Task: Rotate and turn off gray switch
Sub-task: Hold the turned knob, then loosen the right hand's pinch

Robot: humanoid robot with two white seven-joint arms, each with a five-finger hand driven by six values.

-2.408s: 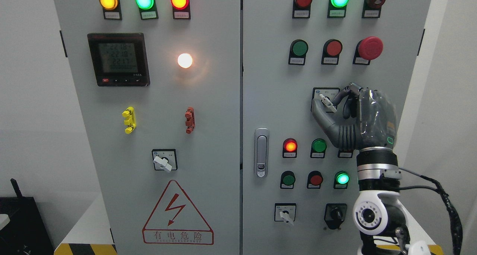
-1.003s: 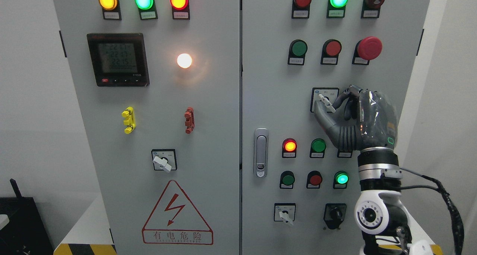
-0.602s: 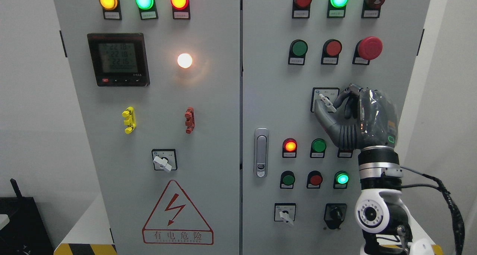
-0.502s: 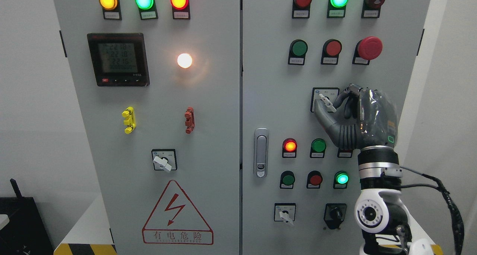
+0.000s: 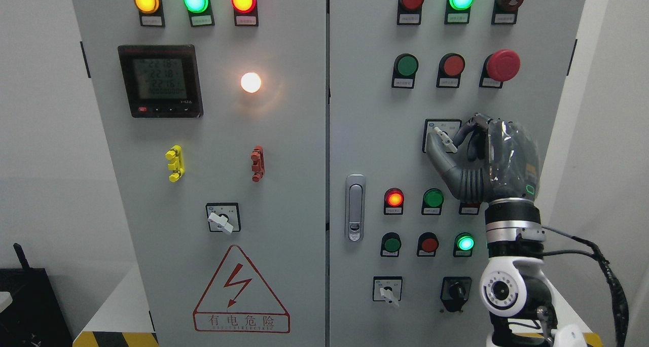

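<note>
The gray switch (image 5: 442, 138) sits in the middle band of the cabinet's right door (image 5: 365, 134), on a square plate below the row with the red mushroom button (image 5: 503, 65). Its small pale lever lies on a diagonal: the long axis runs from upper left to lower right, with the upper-left tip near the plate's top-left corner.

The right hand (image 5: 481, 159) rises from the lower right, palm side toward the panel. Its fingers are curled narrowly, the thumb below and a finger above closing on the lever of the switch. The left hand does not appear.

The cabinet is a light gray, upright steel enclosure with two doors. The left door (image 5: 284, 159) carries a lit digital meter (image 5: 160, 80), a glowing white lamp (image 5: 251, 82) and a red-bordered lightning warning triangle (image 5: 238, 286). A door latch (image 5: 356, 207) stands near the right door's left edge. White walls flank the cabinet, and black-and-yellow hazard tape (image 5: 114, 339) shows at the lower left.
</note>
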